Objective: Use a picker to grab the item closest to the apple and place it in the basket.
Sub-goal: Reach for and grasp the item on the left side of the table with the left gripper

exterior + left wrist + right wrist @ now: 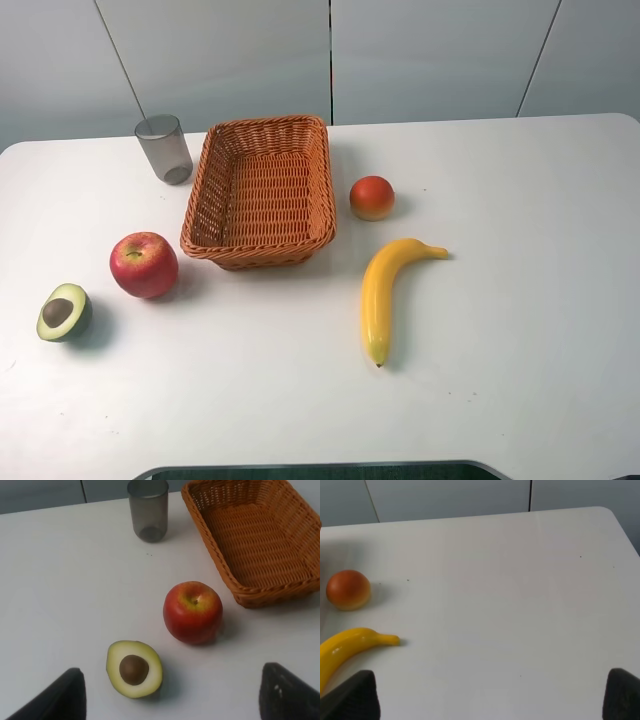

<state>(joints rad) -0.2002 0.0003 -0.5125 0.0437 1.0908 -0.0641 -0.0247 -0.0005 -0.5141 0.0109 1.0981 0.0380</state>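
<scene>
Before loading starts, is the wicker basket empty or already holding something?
Empty: the basket shows only bare weave across its floor in the high view.

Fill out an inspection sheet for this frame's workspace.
Surface: white table, no spills seen.
Job's things: apple; avocado half beside it, cut face up; wicker basket, nothing in it.
Clutter: grey cup, banana, orange-red fruit.
Grippers: left fingers apart, holding nothing; right fingers apart, holding nothing.
Cables: nothing seen.
Surroundings: grey wall panels behind the table.
</scene>
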